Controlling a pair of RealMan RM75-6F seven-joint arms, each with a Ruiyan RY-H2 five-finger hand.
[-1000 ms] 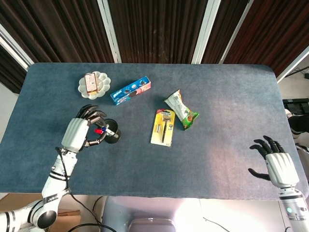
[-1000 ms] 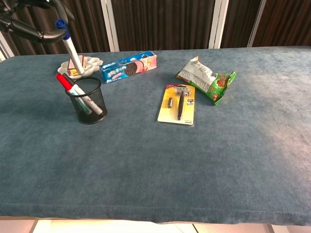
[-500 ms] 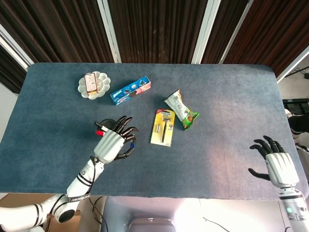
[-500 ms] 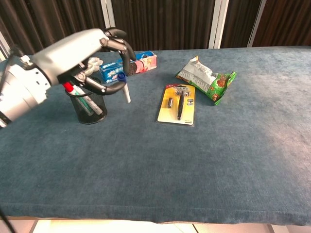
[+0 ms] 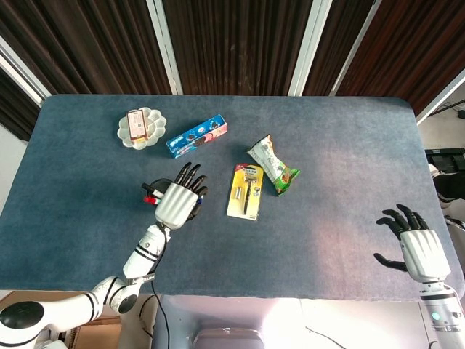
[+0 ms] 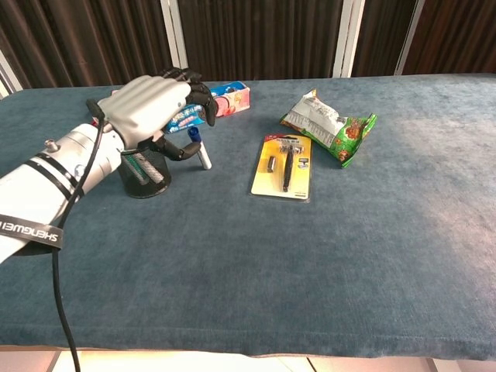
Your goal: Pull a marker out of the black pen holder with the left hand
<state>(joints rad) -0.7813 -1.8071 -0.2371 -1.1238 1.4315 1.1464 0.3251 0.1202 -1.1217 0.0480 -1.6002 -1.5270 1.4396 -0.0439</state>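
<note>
My left hand [image 6: 151, 108] hovers just right of the black mesh pen holder [image 6: 147, 172] and hides most of it. It holds a white marker with a blue cap [image 6: 199, 149] between thumb and fingers, tilted, with its lower end close to the table. From the head view the left hand [image 5: 178, 200] covers the holder, and only a red-capped and a black-ended marker [image 5: 150, 198] still in it poke out at the left. My right hand [image 5: 418, 249] is open, fingers spread, at the table's front right edge.
A yellow razor pack [image 5: 245, 190] lies just right of the left hand. Behind it are a green snack bag [image 5: 274, 167], a blue cookie box [image 5: 196, 136] and a white flower-shaped dish [image 5: 142, 125]. The table is covered in blue cloth [image 5: 341, 182].
The left hand carried the blue-capped marker, already out of the holder, to the right and came down; the marker now sits low beside the holder. The right hand has not moved.
</note>
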